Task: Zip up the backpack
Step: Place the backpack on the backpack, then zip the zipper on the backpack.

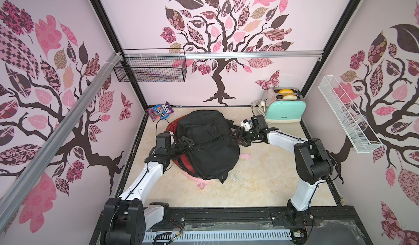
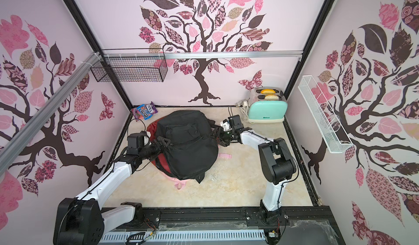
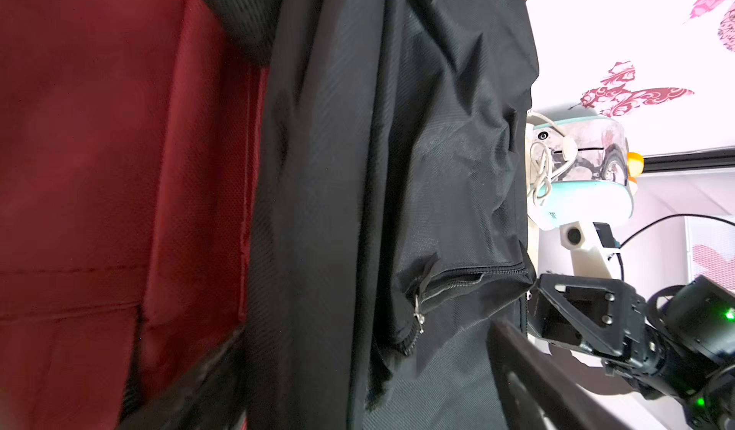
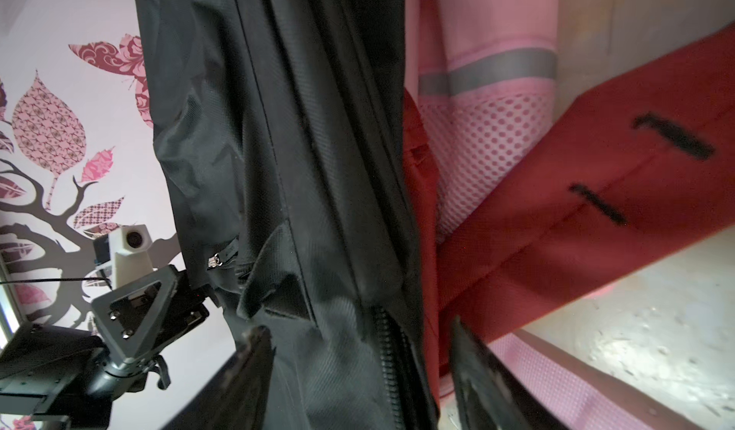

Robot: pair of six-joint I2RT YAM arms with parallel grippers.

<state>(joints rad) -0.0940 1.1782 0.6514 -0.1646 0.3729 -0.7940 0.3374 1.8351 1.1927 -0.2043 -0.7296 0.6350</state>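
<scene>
The black backpack (image 1: 207, 141) (image 2: 187, 141) lies in the middle of the table, its red lining (image 3: 99, 169) showing along its left edge. My left gripper (image 1: 187, 141) (image 3: 358, 340) is at that left side, open wide, with folds of black fabric between its fingers. A small silver zipper pull (image 3: 417, 314) hangs at the end of a pocket zipper just ahead of it. My right gripper (image 1: 238, 135) (image 4: 358, 328) is at the backpack's right edge, open, its fingers (image 4: 254, 368) astride black fabric and a line of zipper teeth (image 4: 387, 348). A red strap (image 4: 596, 209) lies beyond.
A mint toaster (image 1: 284, 110) with its cord stands at the back right. A candy bag (image 1: 159, 111) lies at the back left. A pink mesh item (image 4: 489, 129) pokes out from under the backpack (image 1: 246, 156). Wire baskets (image 1: 150, 68) hang on the walls.
</scene>
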